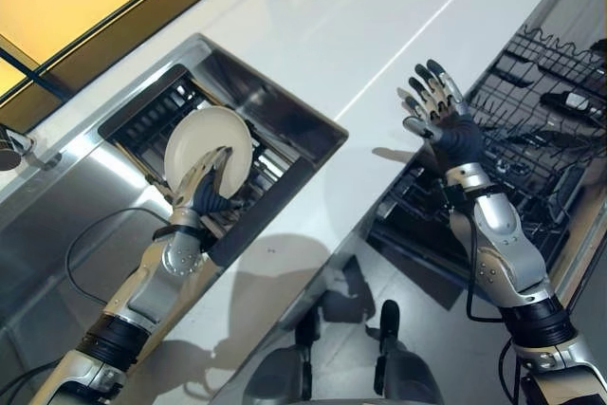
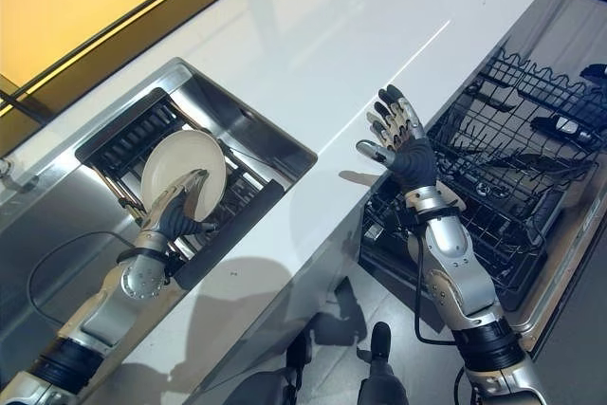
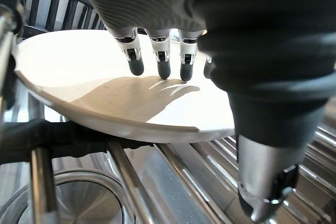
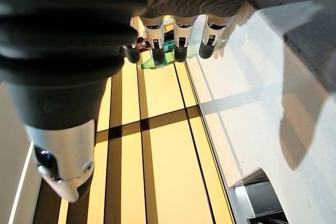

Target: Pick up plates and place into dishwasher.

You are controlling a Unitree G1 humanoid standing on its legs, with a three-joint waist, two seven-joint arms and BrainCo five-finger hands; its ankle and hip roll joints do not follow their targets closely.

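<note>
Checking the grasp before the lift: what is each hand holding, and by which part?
The left hand only touches the plate at its lower rim, fingers on its face, over the sink rack. The right hand is open, holding nothing.

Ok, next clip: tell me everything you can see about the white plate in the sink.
The plate is round, plain white and glossy, ceramic by the look of it, with a shallow well and a raised rim. It lies nearly flat on the dark drying rack set inside the steel sink. The left hand only touches it at the lower edge: fingers lie on its inner face, the thumb past the rim. No food or chips show. The right hand hangs open above the dishwasher rack, away from it.
</note>
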